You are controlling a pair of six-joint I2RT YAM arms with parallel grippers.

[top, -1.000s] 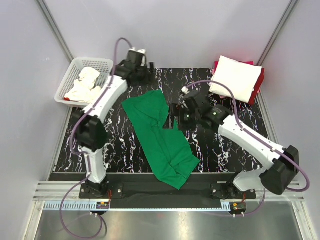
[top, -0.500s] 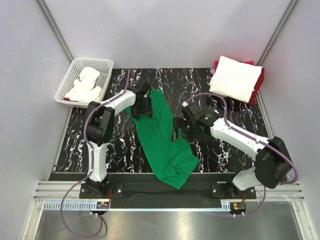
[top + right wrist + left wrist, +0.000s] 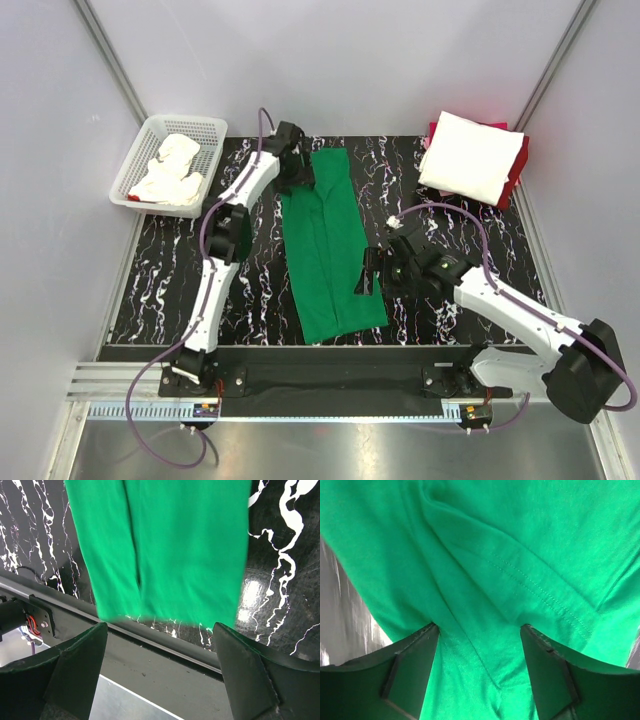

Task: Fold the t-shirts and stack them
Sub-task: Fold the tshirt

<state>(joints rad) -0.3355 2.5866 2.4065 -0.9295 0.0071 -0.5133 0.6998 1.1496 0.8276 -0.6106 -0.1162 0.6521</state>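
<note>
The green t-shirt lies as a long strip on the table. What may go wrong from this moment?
1. The near hem of the green t-shirt lies close to the front edge of the table; a pull by the open right end effector might drag it over.
2. Layers overlap under the open left end effector; it might pinch only the top one, and the fold would open.

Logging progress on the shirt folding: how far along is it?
Done: a white shirt lies folded on a red shirt, far right. In hand: the green shirt, a long strip, left hand and right hand open over it. Left: folding it shorter, stacking it, then the cloth in the basket.
</note>
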